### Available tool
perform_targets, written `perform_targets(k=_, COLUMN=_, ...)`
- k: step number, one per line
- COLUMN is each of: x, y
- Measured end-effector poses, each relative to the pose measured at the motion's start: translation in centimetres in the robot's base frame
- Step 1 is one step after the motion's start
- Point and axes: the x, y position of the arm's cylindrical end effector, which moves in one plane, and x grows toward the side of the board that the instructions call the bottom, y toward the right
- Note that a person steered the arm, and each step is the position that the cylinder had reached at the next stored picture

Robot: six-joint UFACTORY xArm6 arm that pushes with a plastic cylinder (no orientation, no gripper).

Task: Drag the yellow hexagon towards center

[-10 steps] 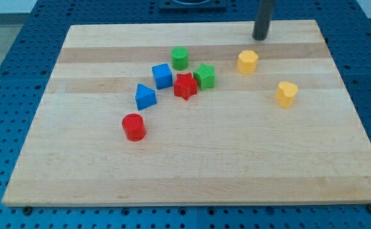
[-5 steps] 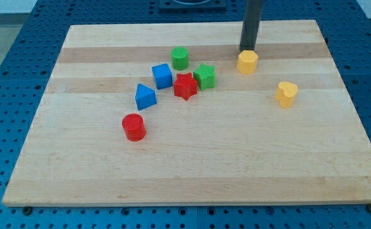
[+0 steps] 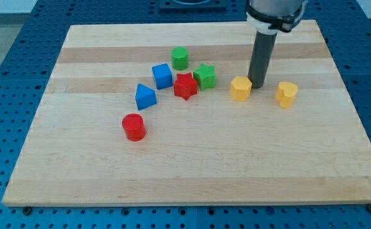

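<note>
The yellow hexagon (image 3: 240,88) sits on the wooden board (image 3: 192,165), right of the board's middle. My tip (image 3: 257,84) is down on the board and touches the hexagon's upper right side. The rod rises straight up from there to the arm at the view's top.
A second yellow block (image 3: 286,94) lies just right of my tip. To the left is a cluster: green star (image 3: 204,76), red star (image 3: 185,86), green cylinder (image 3: 180,58), blue cube (image 3: 162,76), blue triangle (image 3: 145,97) and red cylinder (image 3: 134,126).
My tip came down from the view's top edge to the hexagon and pushed it toward the view's bottom and slightly left. The other blocks have not moved.
</note>
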Motion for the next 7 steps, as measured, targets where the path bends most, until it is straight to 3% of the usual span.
perform_targets(k=2, x=0.3, y=-2.8)
perform_targets(k=7, x=2.6, y=-3.4)
